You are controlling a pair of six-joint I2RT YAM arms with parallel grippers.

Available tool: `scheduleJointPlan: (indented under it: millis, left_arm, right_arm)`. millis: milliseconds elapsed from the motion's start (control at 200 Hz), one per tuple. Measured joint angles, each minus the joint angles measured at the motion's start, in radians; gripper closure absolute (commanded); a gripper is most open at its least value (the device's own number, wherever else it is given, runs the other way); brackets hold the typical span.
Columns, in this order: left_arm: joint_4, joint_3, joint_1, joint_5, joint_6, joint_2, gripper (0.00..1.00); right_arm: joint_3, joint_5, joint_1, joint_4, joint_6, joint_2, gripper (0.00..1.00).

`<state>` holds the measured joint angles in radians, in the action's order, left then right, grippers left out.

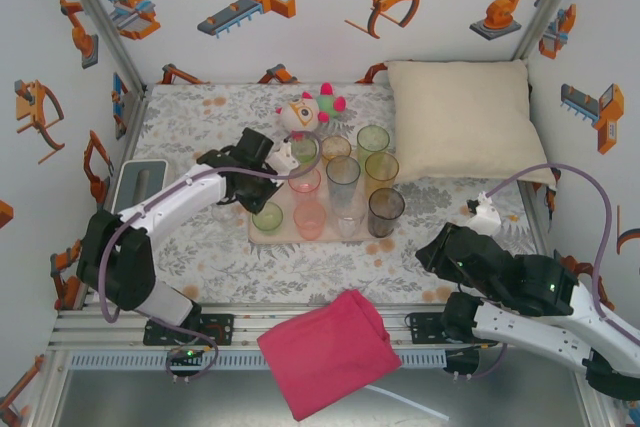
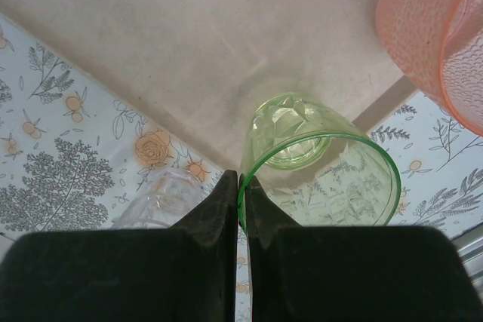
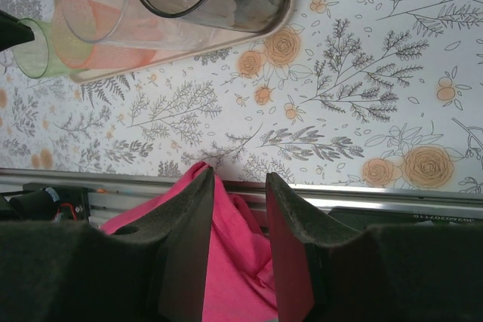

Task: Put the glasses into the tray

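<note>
**Left wrist view, with overhead and right wrist views.** The left fingers point(image 2: 240, 185) are closed on the rim of the green glass point(image 2: 317, 157), one finger inside the wall and one outside. The glass is upright at the near-left corner of the tray point(image 2: 189, 50); whether its base rests on the tray or hangs just above it cannot be told. A pink glass point(image 2: 441, 35) stands just to its right. Other glasses, among them a tall clear glass point(image 1: 343, 182) and a smoky grey glass point(image 1: 386, 209), stand close together on the tray.

The right fingers point(image 3: 239, 179) are spread apart and hold nothing, above the patterned table top to the right of the tray.

**Handling.** The glass is probably very light, with a thin, smooth wall that may flex or slip under a hard pinch. The rim is the likeliest place to hold it. Being so light, it would tip easily and could knock its close neighbours.
</note>
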<state>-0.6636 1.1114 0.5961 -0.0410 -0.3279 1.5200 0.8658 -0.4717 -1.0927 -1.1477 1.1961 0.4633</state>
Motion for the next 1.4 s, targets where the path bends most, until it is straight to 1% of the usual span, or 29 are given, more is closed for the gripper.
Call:
scheduleJointPlan:
  millis: [270,466,826,1081,1216,1347,1402]
  left_arm:
    - [0.013,-0.014,0.0,-0.001,0.0,0.026,0.89]
    - [0.021,-0.017,0.001,0.0,0.0,0.026,0.87]
    - [0.027,-0.022,0.001,0.015,0.0,0.026,0.78]
    - [0.025,-0.022,0.001,0.02,0.0,0.026,0.69]
    - [0.011,-0.018,0.001,0.023,0.0,0.024,0.66]
    - [-0.014,0.002,0.001,0.029,0.001,0.01,0.64]
    - [-0.027,0.018,0.001,0.035,0.004,0.001,0.62]
  right_arm:
    - [0.0,0.003,0.0,0.0,0.0,-0.003,0.65]
    - [0.0,0.004,0.0,0.0,0.001,-0.023,0.65]
    - [-0.001,0.008,0.0,0.0,0.005,-0.027,0.65]
    - [-0.008,0.008,0.0,0.0,0.008,-0.04,0.65]
    - [-0.011,0.008,0.0,0.0,0.008,-0.041,0.65]
    - [-0.011,0.008,0.0,0.0,0.008,-0.041,0.64]
    - [-0.011,0.008,0.0,0.0,0.008,-0.041,0.64]
